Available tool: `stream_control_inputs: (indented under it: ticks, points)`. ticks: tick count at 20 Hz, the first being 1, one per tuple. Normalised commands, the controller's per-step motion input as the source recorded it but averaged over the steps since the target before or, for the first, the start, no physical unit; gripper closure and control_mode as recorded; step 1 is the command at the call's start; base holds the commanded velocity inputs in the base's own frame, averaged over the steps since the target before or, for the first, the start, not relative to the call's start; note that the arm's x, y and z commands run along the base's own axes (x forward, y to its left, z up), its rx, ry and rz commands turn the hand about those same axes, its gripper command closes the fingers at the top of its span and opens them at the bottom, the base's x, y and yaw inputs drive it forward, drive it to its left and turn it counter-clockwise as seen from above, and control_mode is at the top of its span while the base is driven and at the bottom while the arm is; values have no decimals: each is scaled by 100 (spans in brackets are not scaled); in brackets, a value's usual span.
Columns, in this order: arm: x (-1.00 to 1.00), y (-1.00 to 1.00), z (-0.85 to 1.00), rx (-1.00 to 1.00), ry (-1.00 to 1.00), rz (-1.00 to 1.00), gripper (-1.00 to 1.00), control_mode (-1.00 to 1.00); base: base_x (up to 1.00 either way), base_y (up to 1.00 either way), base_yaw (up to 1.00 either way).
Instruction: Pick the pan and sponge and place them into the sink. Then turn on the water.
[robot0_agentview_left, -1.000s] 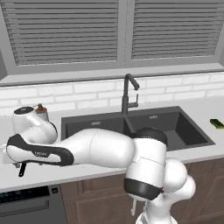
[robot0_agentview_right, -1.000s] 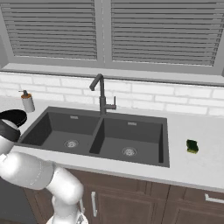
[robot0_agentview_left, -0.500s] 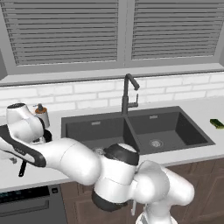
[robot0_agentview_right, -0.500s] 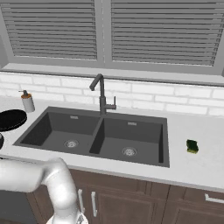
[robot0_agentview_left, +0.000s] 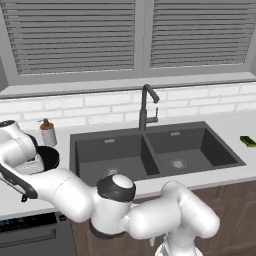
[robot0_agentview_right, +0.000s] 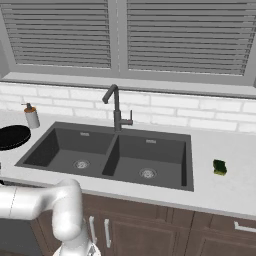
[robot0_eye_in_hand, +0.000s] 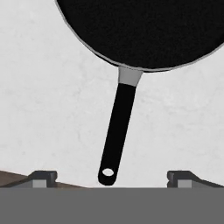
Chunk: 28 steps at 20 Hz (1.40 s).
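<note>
While my fingers (robot0_eye_in_hand: 112, 177) stand spread wide and hold nothing, the pan (robot0_eye_in_hand: 140, 30) lies flat on the pale desk (robot0_eye_in_hand: 43, 113) directly below them, its long thin handle (robot0_eye_in_hand: 117, 131) running toward me and ending in a hanging hole between my two tips. From the base views, the pan (robot0_agentview_right: 12, 136) sits left of the sink (robot0_agentview_right: 112, 155), close to the soap bottle (robot0_agentview_right: 31, 116); the sponge (robot0_agentview_right: 219, 167) rests well apart on the far right of the desk, and no water runs from the faucet (robot0_agentview_right: 116, 107). I judge the pan rigid and fairly heavy, with its weight concentrated in the round body, so a hold at the handle's far end would let it droop or twist. A grip across the handle nearer the grey collar (robot0_eye_in_hand: 130, 75) should steady it. The handle looks smooth and narrow, so I would close squarely on its sides.
</note>
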Motion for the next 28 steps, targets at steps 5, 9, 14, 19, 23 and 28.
stream_control_inputs:
  ticks: [5,9,14,19,23,28]
  points:
    - [8,5,-32,-2,-12,11,-100,-100,0,0,0]
    - [-4,-4,-23,0,-6,1,-100,-100,0,0,0]
    - [-21,-31,-20,0,0,0,-100,-100,0,0,0]
    - [-9,-27,-31,1,0,-3,-100,-100,0,0,0]
    - [2,-8,-41,0,0,-6,-100,-100,0,0,0]
    - [27,24,-15,0,-4,-1,-100,-100,0,0,0]
